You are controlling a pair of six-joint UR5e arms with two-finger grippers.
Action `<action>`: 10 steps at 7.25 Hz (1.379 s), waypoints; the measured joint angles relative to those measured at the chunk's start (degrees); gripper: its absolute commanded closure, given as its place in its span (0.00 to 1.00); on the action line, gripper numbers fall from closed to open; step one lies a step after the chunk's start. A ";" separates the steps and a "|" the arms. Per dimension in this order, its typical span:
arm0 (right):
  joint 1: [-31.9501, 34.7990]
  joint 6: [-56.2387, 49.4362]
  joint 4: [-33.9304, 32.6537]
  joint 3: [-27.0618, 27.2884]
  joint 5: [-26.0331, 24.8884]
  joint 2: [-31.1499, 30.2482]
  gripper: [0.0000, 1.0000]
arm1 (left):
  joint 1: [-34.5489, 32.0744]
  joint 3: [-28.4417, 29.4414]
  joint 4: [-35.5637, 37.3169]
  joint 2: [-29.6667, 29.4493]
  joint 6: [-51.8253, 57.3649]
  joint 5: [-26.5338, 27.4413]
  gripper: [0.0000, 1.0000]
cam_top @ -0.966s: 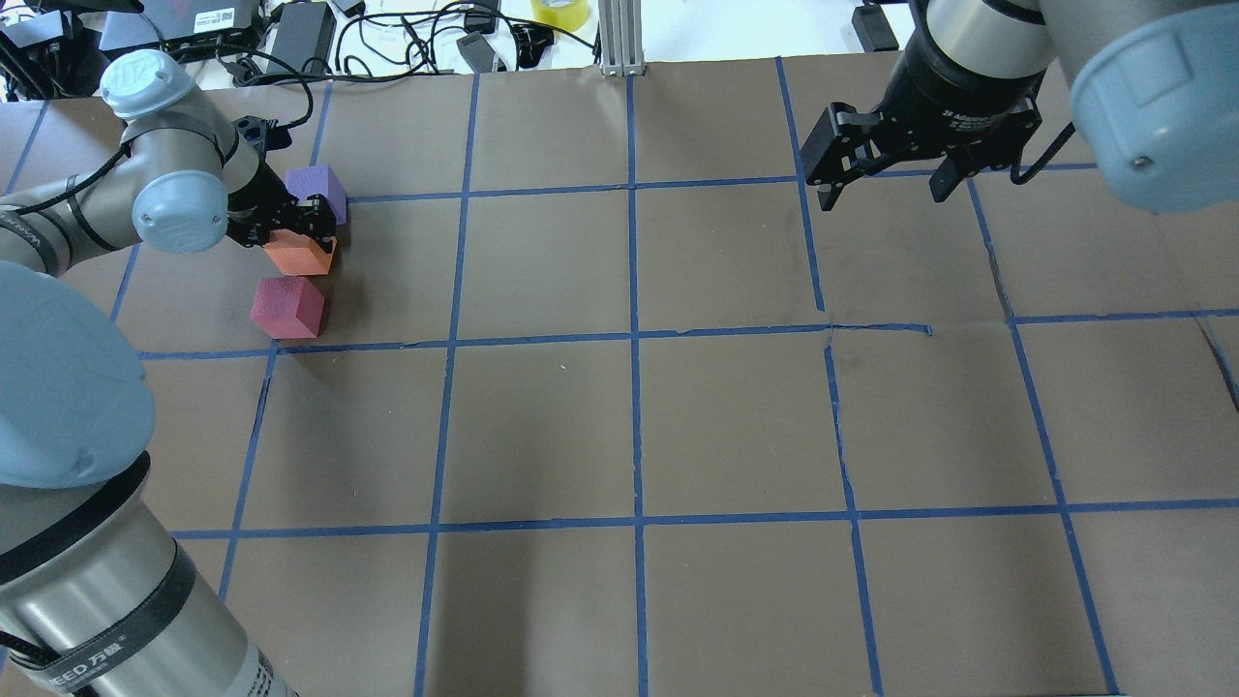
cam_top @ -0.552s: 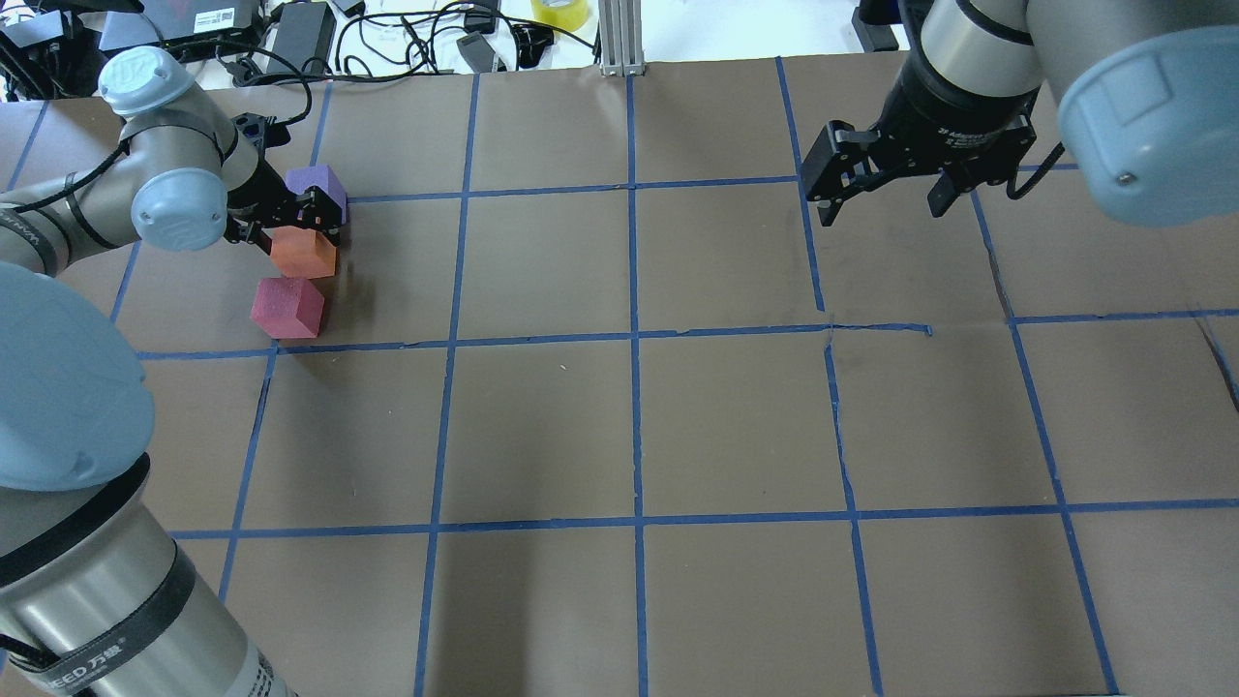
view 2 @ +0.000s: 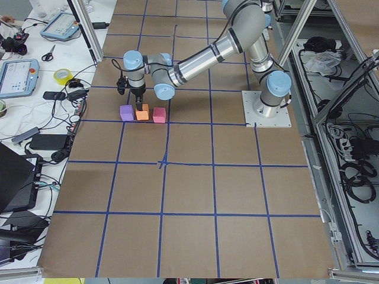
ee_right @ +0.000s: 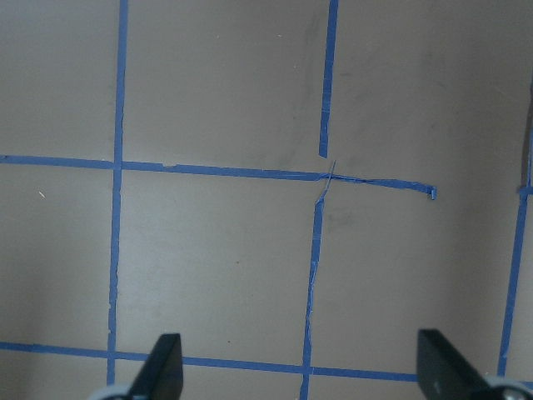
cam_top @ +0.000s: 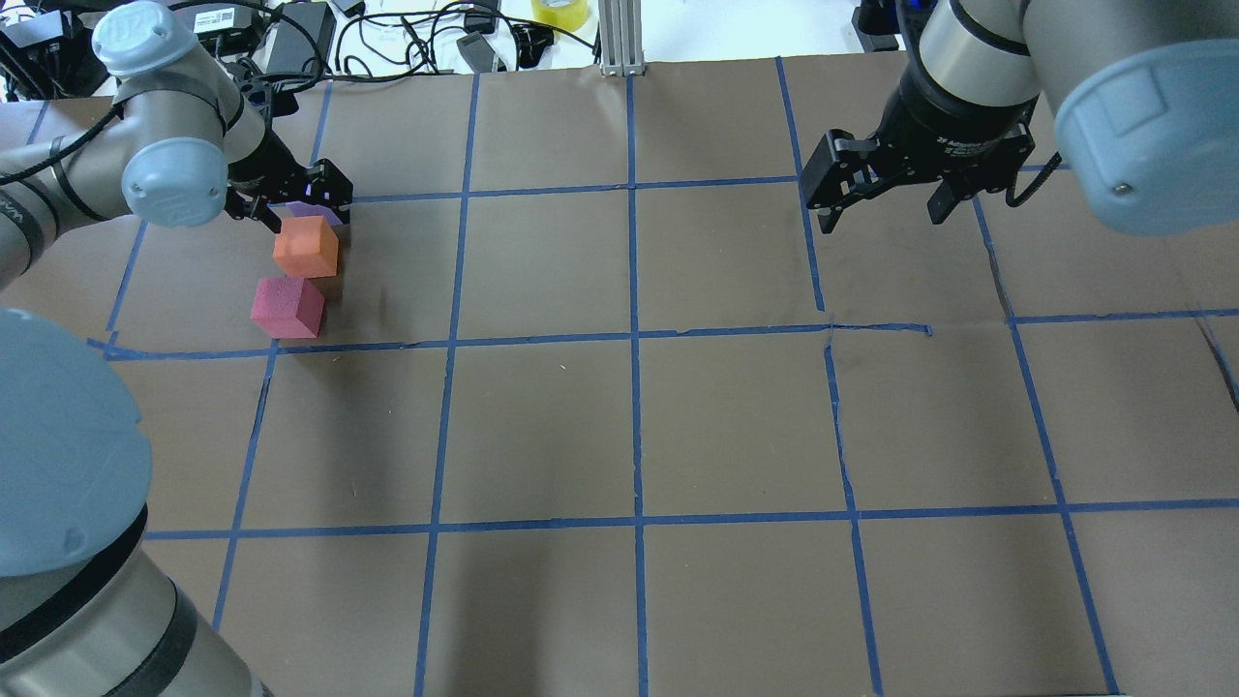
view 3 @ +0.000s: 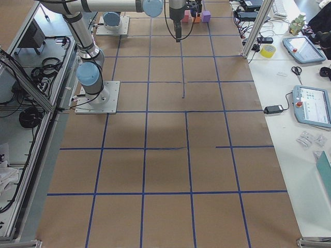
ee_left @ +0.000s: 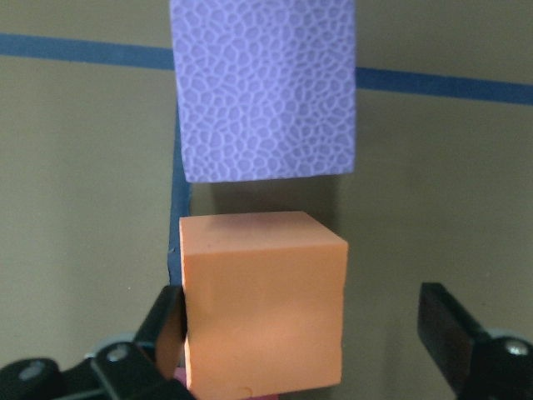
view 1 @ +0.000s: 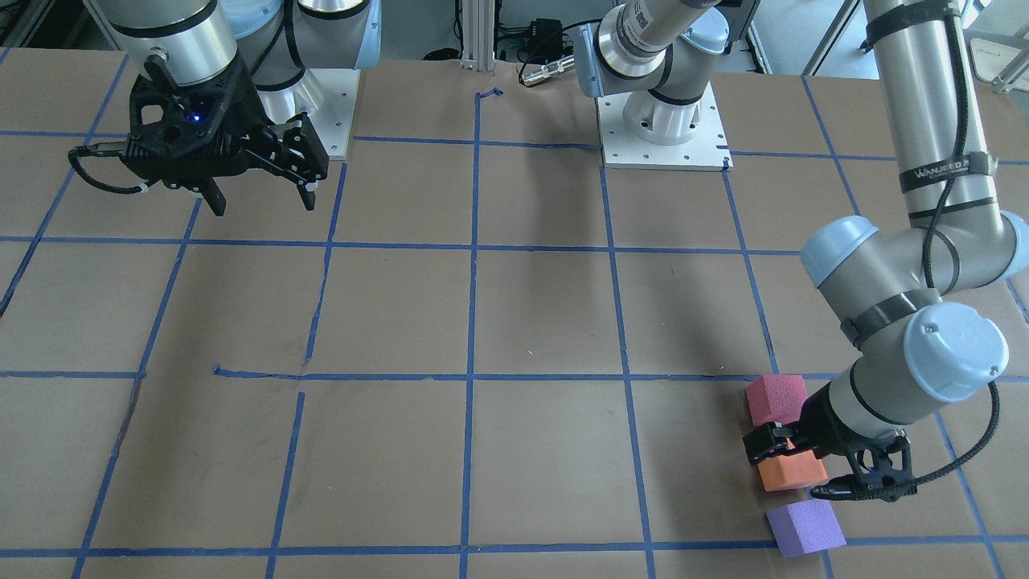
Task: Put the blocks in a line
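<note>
Three foam blocks sit in a short row at the table's far left: purple, orange and pinkish-red. In the front-facing view they are purple, orange and pinkish-red. My left gripper is open and hovers over the orange block, partly hiding the purple one. In the left wrist view the orange block stands on the table between the spread fingers, with the purple block beyond it. My right gripper is open and empty, above the table's far right.
Blue tape lines divide the brown table into squares. Cables, power bricks and a yellow tape roll lie past the far edge, beside an aluminium post. The arm bases stand on the robot's side.
My left gripper has let go of the orange block, opened and drawn up a little above it. The orange block stays on the table. The right gripper has shifted only slightly.
</note>
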 measured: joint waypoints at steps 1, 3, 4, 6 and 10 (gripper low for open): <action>-0.01 -0.07 0.01 0.01 -0.03 0.00 0.00 | -0.81 0.03 -2.75 2.15 -0.03 0.04 0.00; -0.01 -0.28 0.01 0.01 -0.04 0.00 0.00 | -2.78 0.02 -6.50 5.54 -0.79 0.23 0.00; -0.05 -0.40 0.01 0.01 -0.07 0.00 0.00 | -5.02 0.24 -8.67 7.72 -1.87 0.60 0.00; -0.07 -0.38 -0.01 0.01 -0.07 0.00 0.00 | -10.64 2.20 -17.99 13.50 -3.83 2.62 0.00; -0.28 -0.33 -0.07 0.01 -0.12 0.06 0.00 | -17.32 5.36 -32.89 25.12 -10.59 3.49 0.00</action>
